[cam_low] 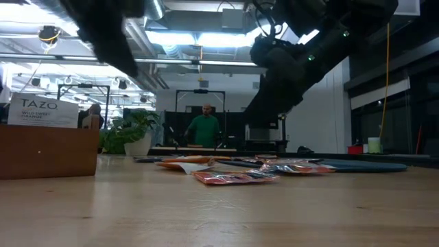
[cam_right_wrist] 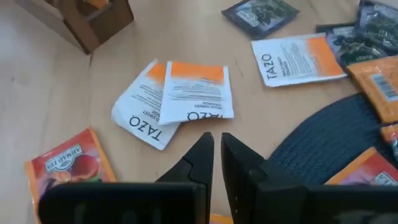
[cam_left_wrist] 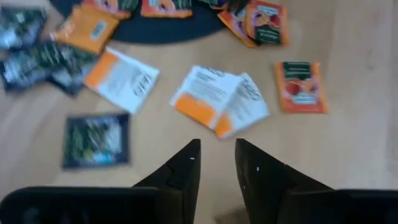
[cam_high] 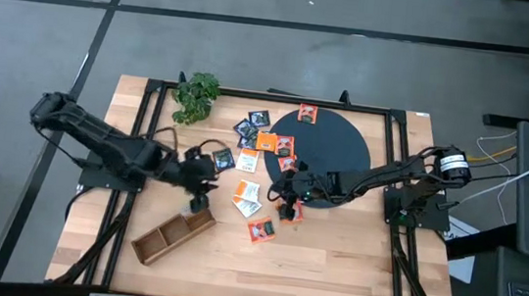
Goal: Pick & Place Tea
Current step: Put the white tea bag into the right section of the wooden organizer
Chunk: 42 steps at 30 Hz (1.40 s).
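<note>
Both arms are reaching inward over the surface (cam_high: 330, 273), left gripper (cam_left_wrist: 217, 163) hovering narrowly parted and empty, right gripper (cam_right_wrist: 216, 155) nearly closed above the sachets (cam_right_wrist: 177, 99)

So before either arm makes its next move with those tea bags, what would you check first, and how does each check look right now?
1. Left gripper empty: ok, its fingers stand apart with nothing between them.
2. Right gripper empty: ok, fingers nearly together, nothing seen between them.
3. Target in reach: ok, two overlapping white-and-orange tea bags lie flat on the table just ahead of both grippers.
4. Bags separate enough to lift one: not ok, that pair overlaps.
5. Wooden tray free to receive: cannot tell, though a white bag stands in it in the low view.
6. Arms apart: ok, a gap shows between them from above.
</note>
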Each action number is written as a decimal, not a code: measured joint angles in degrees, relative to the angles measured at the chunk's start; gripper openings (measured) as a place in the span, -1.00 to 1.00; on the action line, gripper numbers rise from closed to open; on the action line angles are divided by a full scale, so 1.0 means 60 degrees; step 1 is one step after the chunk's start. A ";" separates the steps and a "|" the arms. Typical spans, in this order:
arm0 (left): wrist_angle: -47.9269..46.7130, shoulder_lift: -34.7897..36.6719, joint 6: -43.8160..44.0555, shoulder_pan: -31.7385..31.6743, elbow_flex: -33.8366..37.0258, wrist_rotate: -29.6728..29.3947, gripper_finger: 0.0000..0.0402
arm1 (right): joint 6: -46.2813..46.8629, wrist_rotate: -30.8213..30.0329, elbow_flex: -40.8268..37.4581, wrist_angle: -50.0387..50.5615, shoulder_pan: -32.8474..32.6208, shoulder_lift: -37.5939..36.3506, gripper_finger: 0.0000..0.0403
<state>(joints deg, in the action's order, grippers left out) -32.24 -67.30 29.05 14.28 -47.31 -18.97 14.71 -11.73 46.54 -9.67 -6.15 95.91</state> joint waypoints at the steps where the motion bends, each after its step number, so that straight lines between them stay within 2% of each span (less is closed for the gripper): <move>1: 0.0190 -0.0136 -0.0454 -0.0216 0.0000 0.0076 -0.51 | 0.0031 0.0001 0.0000 0.0009 0.0003 0.0018 -0.82; 4: 0.0482 -0.0555 -0.1694 -0.0744 0.0000 0.0261 -0.51 | -0.0343 -0.0004 0.0000 0.0030 0.0004 0.0024 -0.82; 8: 0.0933 -0.1233 -0.2667 -0.1313 0.0000 0.0538 -0.51 | -0.2223 -0.0024 0.0000 0.0043 -0.0011 0.0024 -0.82; 16: 0.1739 -0.2803 -0.2217 -0.2040 0.0000 0.1473 -0.51 | -0.5613 -0.0025 0.0000 -0.0030 -0.0011 0.0187 -0.82; 20: 0.1910 -0.3268 -0.2199 -0.2228 0.0007 0.1676 -0.51 | -0.6671 0.0152 0.0007 -0.0355 -0.0011 0.0376 -0.82; 26: 0.2523 -0.3414 -0.2155 -0.2355 0.0005 0.2168 -0.51 | -0.7359 0.0406 0.0004 -0.1119 -0.0015 0.0845 -0.82; 31: 0.2506 -0.3427 -0.1969 -0.2349 0.0004 0.2162 -0.51 | -0.7933 0.0402 0.0002 -0.1553 -0.0015 0.1252 -0.82; 42: 0.3500 -0.4230 -0.1969 -0.2337 0.0000 0.2564 -0.52 | -0.7994 0.0395 0.0029 -0.2043 -0.0015 0.1339 -0.82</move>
<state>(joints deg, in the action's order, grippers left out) -11.25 -92.69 17.23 0.26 -47.31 -3.58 -33.25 -9.37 46.72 -21.93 -6.24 103.94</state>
